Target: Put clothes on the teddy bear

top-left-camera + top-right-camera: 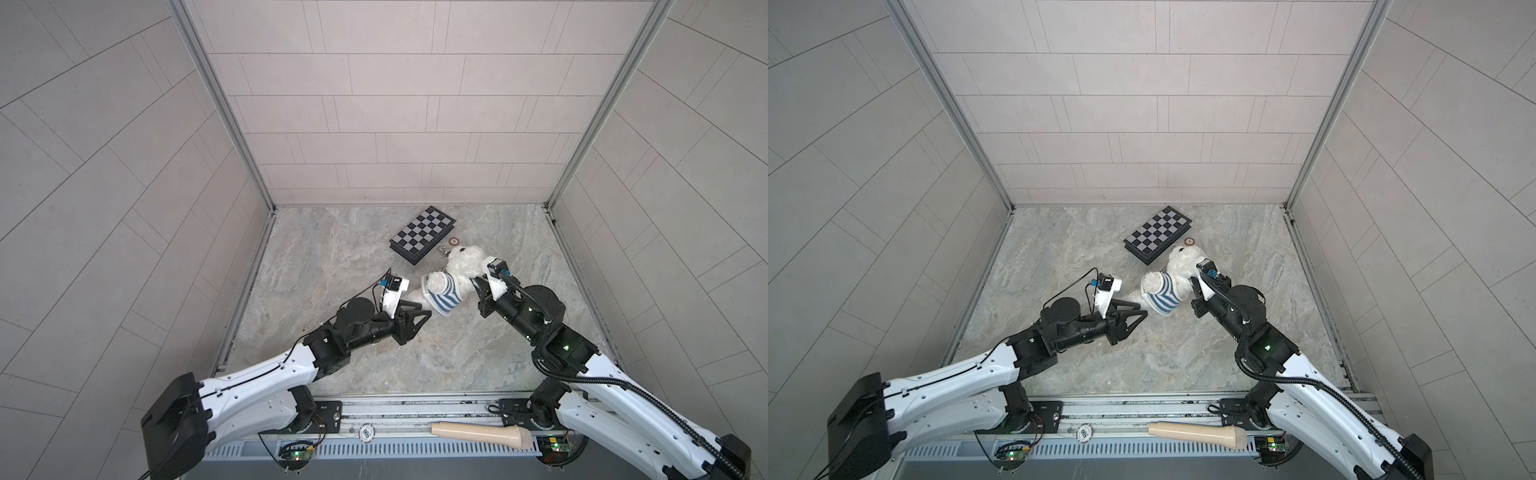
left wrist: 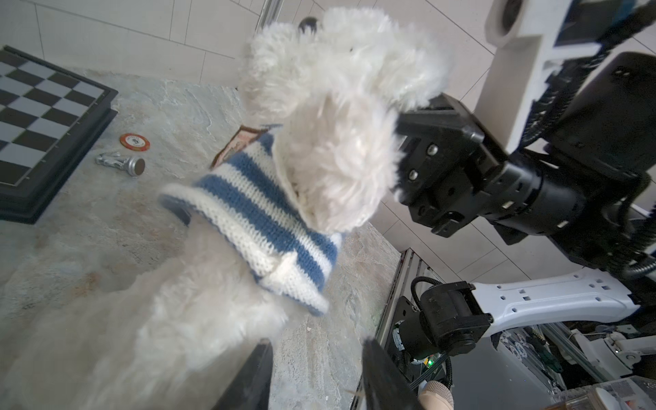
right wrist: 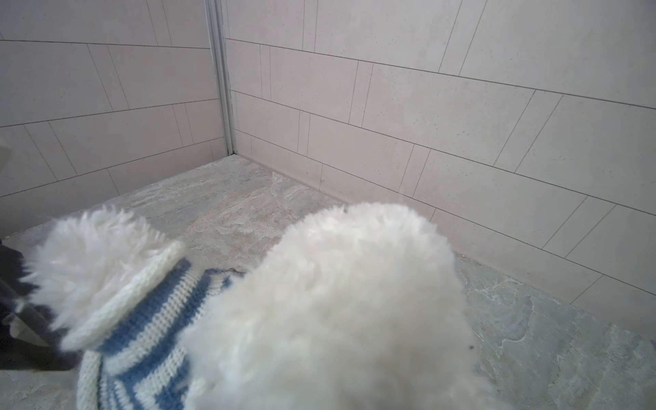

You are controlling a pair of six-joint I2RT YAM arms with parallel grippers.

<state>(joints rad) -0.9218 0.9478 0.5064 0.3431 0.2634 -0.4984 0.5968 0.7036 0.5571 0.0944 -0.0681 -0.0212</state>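
Observation:
The teddy bear [image 1: 463, 262] is fluffy and white and lies stretched out in both top views, just right of the floor's middle. A blue-and-white striped shirt [image 1: 444, 300] covers its torso, and one furry arm [image 3: 96, 259] pokes out of a white cuff. My right gripper [image 1: 477, 279] presses into the bear's back and upper arm, shut on the fur, with its fingertips buried. My left gripper [image 2: 317, 344] stands open just beside the bear's lower body [image 2: 170, 319], with only bare floor between its fingers [image 2: 255, 376].
A chessboard [image 1: 422, 235] lies behind the bear. A red chip [image 2: 134, 142] and a fallen silver chess piece [image 2: 120, 163] lie between the board and the bear. A beige handle-shaped object [image 1: 482, 434] rests on the front rail. Tiled walls enclose the floor on three sides.

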